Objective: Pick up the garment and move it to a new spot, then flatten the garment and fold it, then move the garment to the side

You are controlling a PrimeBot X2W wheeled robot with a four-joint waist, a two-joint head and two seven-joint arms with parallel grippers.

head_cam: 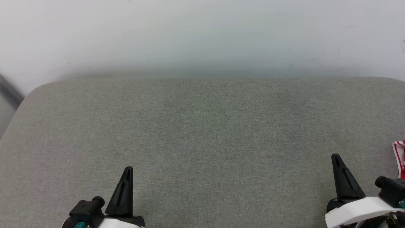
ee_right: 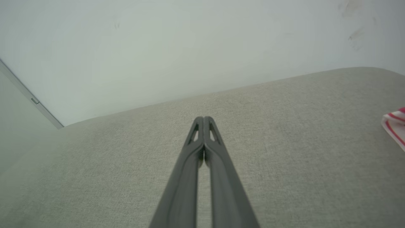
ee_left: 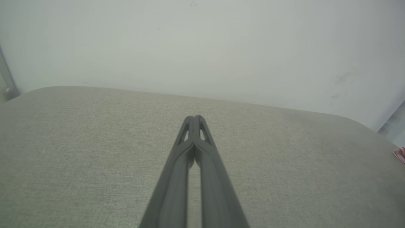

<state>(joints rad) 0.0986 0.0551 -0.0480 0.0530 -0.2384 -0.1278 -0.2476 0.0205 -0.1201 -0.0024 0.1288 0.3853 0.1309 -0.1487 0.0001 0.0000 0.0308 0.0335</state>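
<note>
The garment (head_cam: 399, 158) is seen rightward, nearest the right gripper (head_cam: 336, 158); that and the left gripper (head_cam: 128, 170) are pressed closed, empty.

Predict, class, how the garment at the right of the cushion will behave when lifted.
Probably floppy: the garment shows a soft, bent striped edge, so it should drape and sag. Likely light, as the cloth seems thin. It may drag on the cushion, whose weave looks grippy.

Before me is a plain indoor room, kind unclear: grey upholstered pad (head_cam: 202, 133) against a scuffed white wall (head_cam: 202, 34).
</note>
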